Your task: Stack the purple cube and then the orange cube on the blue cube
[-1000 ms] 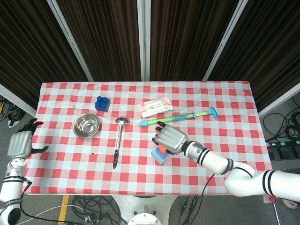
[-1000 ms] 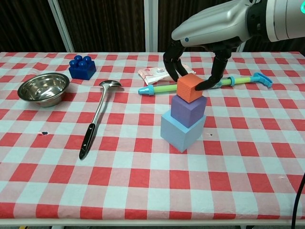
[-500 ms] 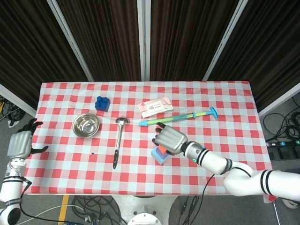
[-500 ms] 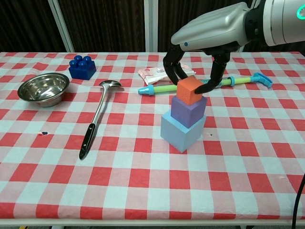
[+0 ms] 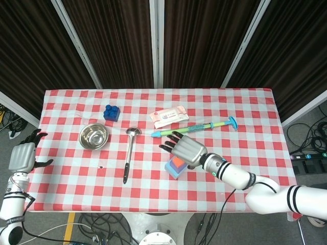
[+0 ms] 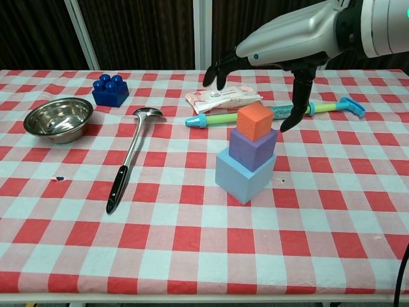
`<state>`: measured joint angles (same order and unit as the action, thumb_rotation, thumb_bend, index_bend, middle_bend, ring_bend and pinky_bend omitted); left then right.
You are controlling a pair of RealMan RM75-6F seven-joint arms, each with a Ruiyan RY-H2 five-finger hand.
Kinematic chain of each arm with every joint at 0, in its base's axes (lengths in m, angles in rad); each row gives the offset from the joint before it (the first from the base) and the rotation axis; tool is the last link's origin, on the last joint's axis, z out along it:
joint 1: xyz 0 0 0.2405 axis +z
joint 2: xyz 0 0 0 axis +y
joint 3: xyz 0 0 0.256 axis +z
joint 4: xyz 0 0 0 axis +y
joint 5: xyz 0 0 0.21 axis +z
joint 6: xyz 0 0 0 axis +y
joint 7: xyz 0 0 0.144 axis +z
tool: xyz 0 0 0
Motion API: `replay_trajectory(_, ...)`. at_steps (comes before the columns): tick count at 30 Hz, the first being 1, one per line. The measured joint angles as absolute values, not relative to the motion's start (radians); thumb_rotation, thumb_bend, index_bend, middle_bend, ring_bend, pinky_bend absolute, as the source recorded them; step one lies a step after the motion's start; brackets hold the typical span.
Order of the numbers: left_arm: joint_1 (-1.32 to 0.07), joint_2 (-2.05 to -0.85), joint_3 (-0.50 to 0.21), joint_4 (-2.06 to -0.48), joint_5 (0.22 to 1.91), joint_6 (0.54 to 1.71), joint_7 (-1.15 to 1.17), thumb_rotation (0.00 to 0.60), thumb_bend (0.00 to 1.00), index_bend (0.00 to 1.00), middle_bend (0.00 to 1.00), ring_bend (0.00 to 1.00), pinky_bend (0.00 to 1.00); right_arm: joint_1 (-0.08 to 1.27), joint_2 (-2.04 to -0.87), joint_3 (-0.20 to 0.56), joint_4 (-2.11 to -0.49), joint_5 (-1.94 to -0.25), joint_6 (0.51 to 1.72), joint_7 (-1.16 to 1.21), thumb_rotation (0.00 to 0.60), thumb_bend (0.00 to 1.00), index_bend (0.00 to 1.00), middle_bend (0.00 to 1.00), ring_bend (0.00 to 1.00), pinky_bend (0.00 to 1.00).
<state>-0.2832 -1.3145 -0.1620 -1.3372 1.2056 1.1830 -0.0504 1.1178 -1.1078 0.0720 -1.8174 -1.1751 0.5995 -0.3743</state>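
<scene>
The light blue cube (image 6: 244,173) sits on the checked table, with the purple cube (image 6: 253,147) on it and the orange cube (image 6: 255,121) on top, slightly turned. In the head view the stack (image 5: 176,166) shows just below my right hand. My right hand (image 6: 268,54) (image 5: 187,149) hovers above the stack, fingers spread wide, touching no cube. My left hand (image 5: 22,155) stays beyond the table's left edge, fingers apart and holding nothing.
A steel bowl (image 6: 59,119), a ladle (image 6: 130,155), a dark blue toy brick (image 6: 110,89), a wipes packet (image 6: 221,97) and a green-and-blue stick tool (image 6: 275,112) lie on the table around the stack.
My right hand has let go of the orange cube, spread its fingers and lifted a little. The orange cube stays on the purple cube. The left hand has not moved.
</scene>
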Motion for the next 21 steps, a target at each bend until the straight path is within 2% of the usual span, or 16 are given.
replay_trajectory(6,-0.284,-1.314,-0.161,-1.339,1.208,1.183,-0.049,0.600,0.05,0.28,0.20,0.22,0.31,1.098,-1.027,0.056,-1.874,-1.147,0.654,-0.440,0.600,0.00,0.01,0.09,0.00,0.00)
replay_trajectory(10,-0.284,-1.317,-0.159,-1.340,1.216,1.188,-0.045,0.600,0.05,0.28,0.20,0.22,0.31,1.050,-0.986,0.028,-1.903,-1.112,0.761,-0.520,0.600,0.00,0.01,0.08,0.00,0.00)
replay_trajectory(16,-0.283,-1.323,-0.157,-1.338,1.247,1.220,-0.050,0.600,0.05,0.28,0.20,0.22,0.31,0.901,-0.995,-0.014,-1.917,-1.038,1.054,-0.617,0.600,0.02,0.00,0.07,0.00,0.00)
replay_trajectory(21,-0.283,-1.332,-0.150,-1.333,1.274,1.240,-0.045,0.600,0.06,0.28,0.20,0.22,0.31,0.698,-1.070,-0.044,-1.890,-1.022,1.315,-0.608,0.600,0.04,0.00,0.08,0.00,0.00)
